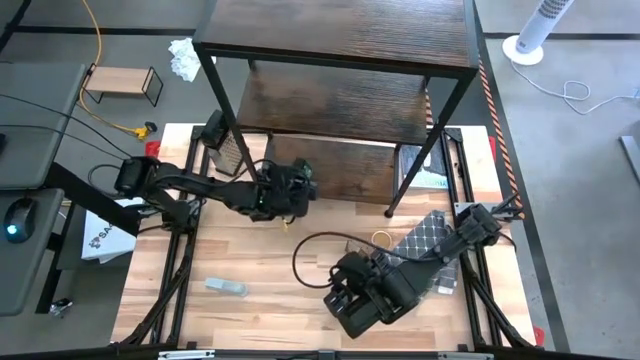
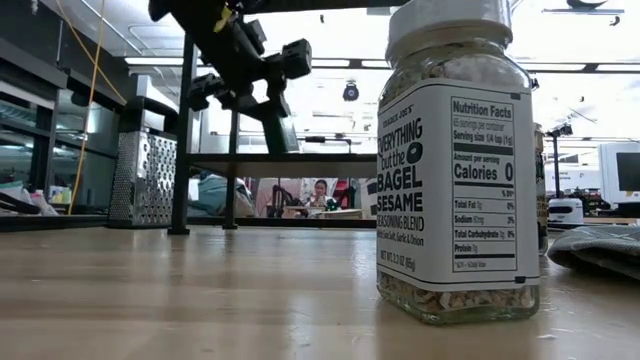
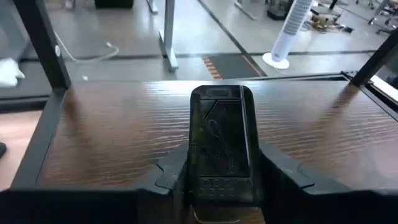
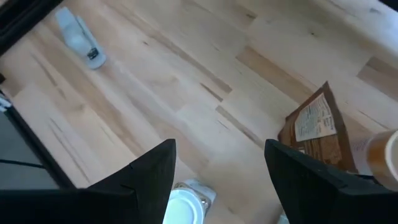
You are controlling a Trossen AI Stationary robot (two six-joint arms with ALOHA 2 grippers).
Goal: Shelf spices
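High view: left gripper (image 1: 292, 190) at frame centre, at shelf (image 1: 340, 110) lower board edge; right gripper (image 1: 345, 305) lower centre.
Low view: white-capped jar (image 2: 458, 160) right foreground, on table (image 2: 200, 300).
Left wrist view: dark jar (image 3: 221, 146) clamped betw. fingers (image 3: 171, 174), over shelf board.
Right wrist view: fingers (image 4: 149, 171) apart, nothing held; white-capped jar (image 4: 183, 205) betw. them at bottom edge; reddish-brown packet (image 4: 317, 127) at right.

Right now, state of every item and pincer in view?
Dark glass jar: upright on the shelf board, between the left pincer's fingers.
Left pincer: around the jar, at the dark wood shelf.
Right pincer: open, empty, above the table.
White-capped clear seasoning jar: upright on the table.
Reddish-brown packet: standing upright.
Clear flat plastic object: lying flat.
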